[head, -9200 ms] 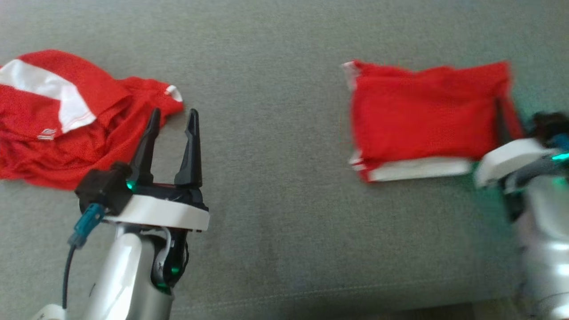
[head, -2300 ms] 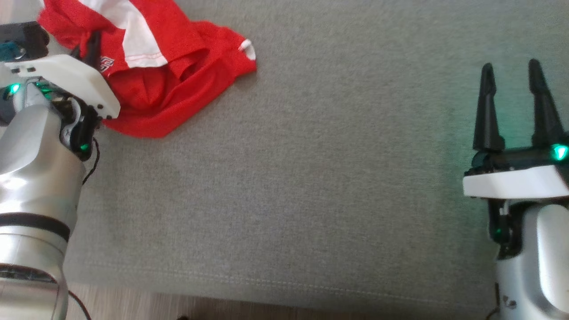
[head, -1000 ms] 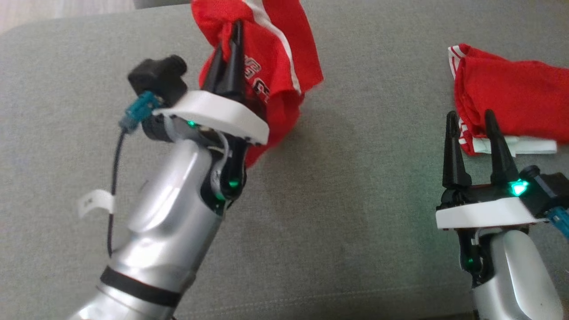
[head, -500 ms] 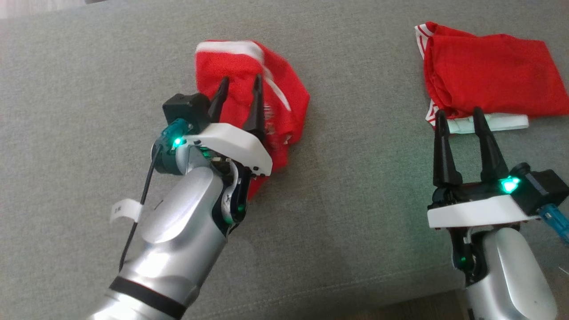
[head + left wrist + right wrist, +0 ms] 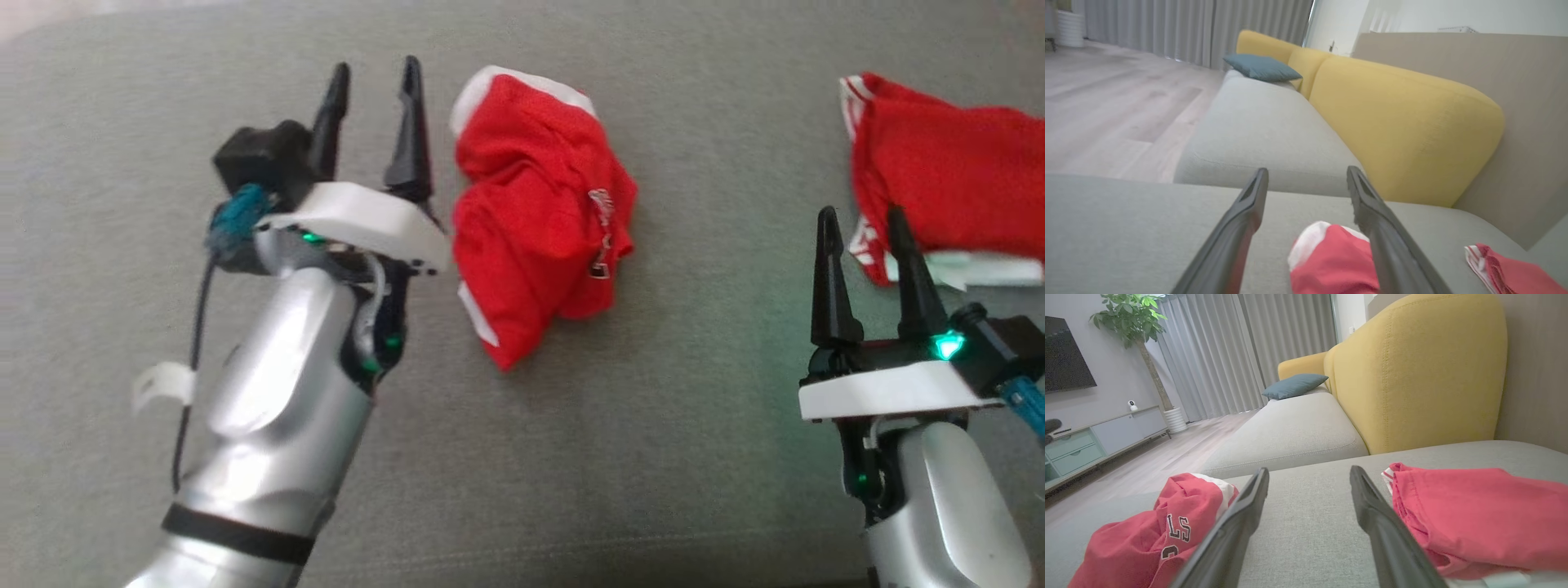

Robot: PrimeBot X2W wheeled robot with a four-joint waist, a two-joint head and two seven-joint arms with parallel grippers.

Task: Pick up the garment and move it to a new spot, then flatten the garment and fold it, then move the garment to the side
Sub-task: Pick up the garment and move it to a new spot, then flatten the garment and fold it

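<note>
Red garment [image 5: 531, 220] now free of the spread-fingered left gripper [image 5: 374, 69], crumpled just beside it; right gripper [image 5: 861, 214] likewise spread wide.

From the head, looking steeply down, close over the grey sofa seat [image 5: 571, 457]. From each wrist, low and near the seat, facing along it toward the yellow backrest [image 5: 1404, 122] around two o'clock. Shared across all three: crumpled red garment [image 5: 539, 212], folded red garment [image 5: 947, 171].
</note>
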